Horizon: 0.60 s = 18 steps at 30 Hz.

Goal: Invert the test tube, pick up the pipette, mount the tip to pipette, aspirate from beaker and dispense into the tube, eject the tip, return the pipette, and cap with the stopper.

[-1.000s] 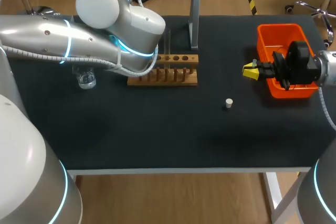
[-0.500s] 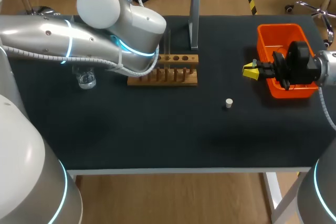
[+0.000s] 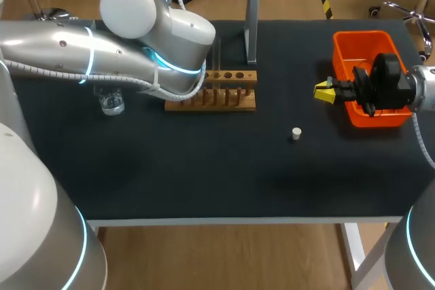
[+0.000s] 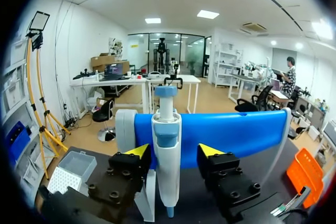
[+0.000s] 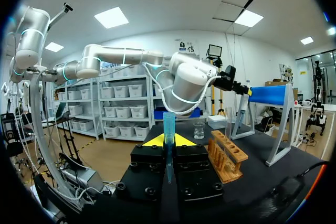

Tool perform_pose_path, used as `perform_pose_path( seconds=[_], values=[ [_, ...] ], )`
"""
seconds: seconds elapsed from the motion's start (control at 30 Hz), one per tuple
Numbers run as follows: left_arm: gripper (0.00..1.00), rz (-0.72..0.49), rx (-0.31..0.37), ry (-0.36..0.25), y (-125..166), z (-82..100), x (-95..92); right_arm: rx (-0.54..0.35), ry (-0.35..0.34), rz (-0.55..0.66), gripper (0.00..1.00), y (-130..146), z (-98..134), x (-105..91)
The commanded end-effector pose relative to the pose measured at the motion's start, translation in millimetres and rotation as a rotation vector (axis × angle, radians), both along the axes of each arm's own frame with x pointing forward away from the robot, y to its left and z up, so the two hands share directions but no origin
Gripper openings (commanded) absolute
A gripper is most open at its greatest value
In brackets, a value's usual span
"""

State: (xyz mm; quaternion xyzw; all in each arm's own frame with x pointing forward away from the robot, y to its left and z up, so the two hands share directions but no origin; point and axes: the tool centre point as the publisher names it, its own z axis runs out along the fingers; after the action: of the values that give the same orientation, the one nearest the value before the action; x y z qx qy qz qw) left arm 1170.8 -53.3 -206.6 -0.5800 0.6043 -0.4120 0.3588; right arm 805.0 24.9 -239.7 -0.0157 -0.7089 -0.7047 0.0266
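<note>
Step in hand, as we judge it: picking up the pipette.

Findings. The left hand [image 4: 174, 153] stands wide, one yellow-tipped finger on each side of the pipette [image 4: 167, 129]. Neither finger presses its body, and the gap looks narrower on one side. The pipette is upright at the blue stand [image 4: 236, 132], beyond the wooden rack [image 3: 212, 93]; how it is seated there we cannot tell. The right hand [image 5: 168, 141] is well apart from the rack and closed on a blue pipette tip [image 5: 168, 124], held upright. A clear test tube [image 5: 228, 121] stands upright at the rack. The beaker [image 3: 111, 104] sits just beside the rack, under the left arm. The stopper [image 3: 296, 132] lies on the counter [image 3: 204, 168], on the rack's near side, towards the right arm.

Recommendations.
- We would centre the left hand first, so that closing does not push the pipette sideways.
- We would grip the broad white body below the blue collar, clear of the plunger, and firmly, since the plastic looks smooth.
- We would lift straight up until the pipette is free of the stand, and only then draw it towards the rack.
- We would keep it vertical, so that its nozzle meets the waiting tip in line.

Risk: snagging the stand during the lift.
</note>
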Motion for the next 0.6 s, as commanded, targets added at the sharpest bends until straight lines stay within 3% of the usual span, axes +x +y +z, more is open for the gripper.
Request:
perform_pose_path(
  seconds=[0.03, 0.13, 0.23, 0.3, 0.6],
  values=[
    [0.4, 0.0, -0.002, -0.002, -0.5, -1.8, 1.1, -0.001, 0.0, 0.001, 0.0, -0.5, -0.2, 0.1],
    [0.36, 0.0, -0.003, -0.002, -0.4, -2.3, 1.5, -0.001, 0.0, 0.001, 0.0, -0.5, -0.2, 0.1],
    [0.2, 0.002, -0.004, 0.001, 0.2, -3.7, 1.4, -0.001, 0.0, 0.001, 0.0, -0.5, -0.2, 0.1],
    [0.0, 0.004, -0.005, 0.002, 0.5, -4.4, 1.1, -0.001, 0.0, 0.001, 0.0, -0.5, -0.2, 0.1],
    [0.0, 0.011, -0.006, 0.004, 2.3, -4.9, -0.1, -0.001, 0.0, 0.001, 0.0, -0.5, -0.2, 0.1]
  ],
)
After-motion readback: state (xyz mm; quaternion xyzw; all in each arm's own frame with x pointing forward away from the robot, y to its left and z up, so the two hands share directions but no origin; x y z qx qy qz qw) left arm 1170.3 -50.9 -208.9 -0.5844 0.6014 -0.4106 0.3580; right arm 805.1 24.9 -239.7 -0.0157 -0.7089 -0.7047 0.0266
